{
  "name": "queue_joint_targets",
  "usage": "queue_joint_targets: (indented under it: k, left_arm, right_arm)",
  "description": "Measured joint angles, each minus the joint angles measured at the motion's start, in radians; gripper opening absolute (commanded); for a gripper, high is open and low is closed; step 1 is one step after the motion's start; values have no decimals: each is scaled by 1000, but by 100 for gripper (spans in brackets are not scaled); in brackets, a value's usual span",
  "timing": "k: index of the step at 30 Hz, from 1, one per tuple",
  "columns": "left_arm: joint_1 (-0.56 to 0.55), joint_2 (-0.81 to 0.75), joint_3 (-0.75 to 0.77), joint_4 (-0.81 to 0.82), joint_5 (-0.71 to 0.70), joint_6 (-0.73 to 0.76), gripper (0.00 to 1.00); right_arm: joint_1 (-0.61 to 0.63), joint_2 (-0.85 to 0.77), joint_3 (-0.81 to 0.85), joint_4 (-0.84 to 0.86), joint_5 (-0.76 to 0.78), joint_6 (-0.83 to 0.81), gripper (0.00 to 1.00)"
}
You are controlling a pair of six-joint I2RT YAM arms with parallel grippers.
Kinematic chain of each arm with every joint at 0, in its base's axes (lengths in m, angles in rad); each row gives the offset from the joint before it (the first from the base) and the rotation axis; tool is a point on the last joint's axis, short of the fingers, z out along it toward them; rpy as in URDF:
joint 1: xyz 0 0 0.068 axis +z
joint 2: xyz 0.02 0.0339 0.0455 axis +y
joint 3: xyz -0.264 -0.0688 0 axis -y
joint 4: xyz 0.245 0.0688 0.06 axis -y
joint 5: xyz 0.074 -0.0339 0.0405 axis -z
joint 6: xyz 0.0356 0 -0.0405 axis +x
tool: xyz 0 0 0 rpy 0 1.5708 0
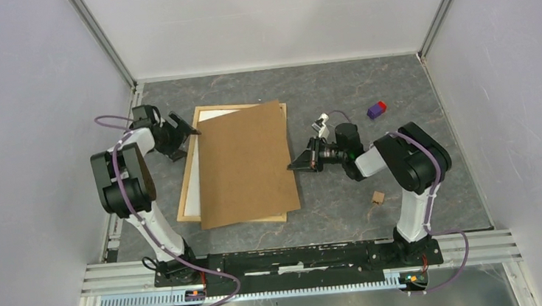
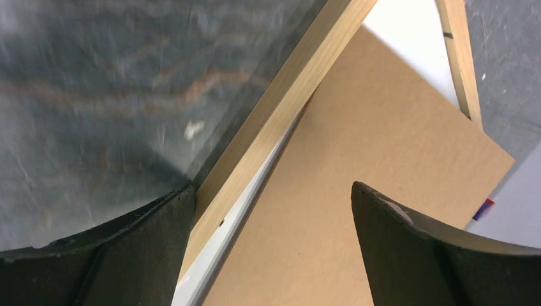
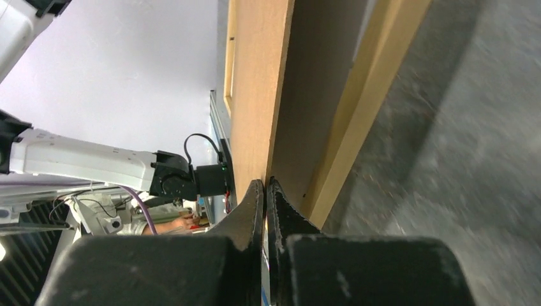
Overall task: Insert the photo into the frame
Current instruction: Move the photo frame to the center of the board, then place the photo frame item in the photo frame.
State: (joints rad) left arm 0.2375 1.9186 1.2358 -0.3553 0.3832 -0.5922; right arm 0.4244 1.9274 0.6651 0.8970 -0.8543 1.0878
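The frame [image 1: 186, 194] lies under a skewed brown backing board [image 1: 245, 162].

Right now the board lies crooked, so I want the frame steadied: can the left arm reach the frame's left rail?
Probably yes. The left tool is open by the far left corner of the frame, the rail showing between its fingers; the backing board leaves it uncovered.

Frame [image 2: 275, 108]: pale natural wood. Board [image 1: 245, 162]: plain mid-brown. Sheet [image 2: 408, 29] under it: white. Table [image 1: 395, 83]: dark grey, marbled with faint brownish veins. Small block [image 1: 376, 110]: purple with red end. Walls [image 1: 17, 71]: pale grey.
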Motion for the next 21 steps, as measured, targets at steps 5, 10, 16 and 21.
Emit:
queue_joint_targets:
  k: [5,10,16,21]
  left_arm:
    - [2,-94,-140,40,12,-91,100]
    - [5,-185,-248,50,-25,-152,100]
    - [8,-262,-337,57,-40,-175,100]
    - [9,-296,-383,86,-37,-178,100]
  right_arm:
    - [-32,-85,-66,-101,7,-36,0]
    - [-43,-163,-109,-144,37,-54,0]
    - [-47,-176,-129,-151,64,-49,0]
    - [-47,-176,-130,-149,83,-38,0]
